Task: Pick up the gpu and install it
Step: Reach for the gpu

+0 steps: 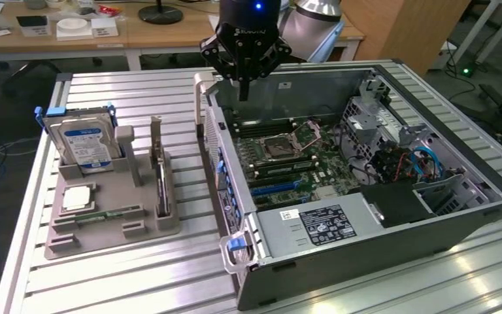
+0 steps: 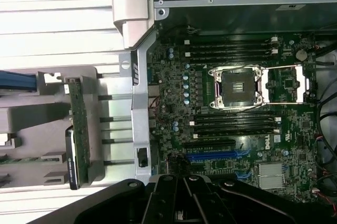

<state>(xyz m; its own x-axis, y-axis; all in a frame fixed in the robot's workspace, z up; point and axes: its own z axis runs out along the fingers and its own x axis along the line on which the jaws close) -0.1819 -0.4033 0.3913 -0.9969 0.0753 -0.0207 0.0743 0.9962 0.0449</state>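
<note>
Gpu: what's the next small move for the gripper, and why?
Probably a sideways shift of the gripper toward the exterior view's left, until it is above the gpu. The gripper hangs shut and empty over the open computer case, while the gpu stands on edge in the gray holder beside the case, untouched.

Silver hard drive (image 1: 75, 124) with blue-white label (image 1: 88, 145), grey holder (image 1: 94, 237), green motherboard (image 1: 308, 167), black gripper (image 1: 244, 97), dark gpu (image 1: 161, 186)

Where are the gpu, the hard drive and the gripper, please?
gpu (image 1: 159, 175): exterior view, middle of the upright card.
hard drive (image 1: 85, 145): exterior view, its blue-white label.
gripper (image 1: 244, 91): exterior view, between its shut fingertips.
</note>
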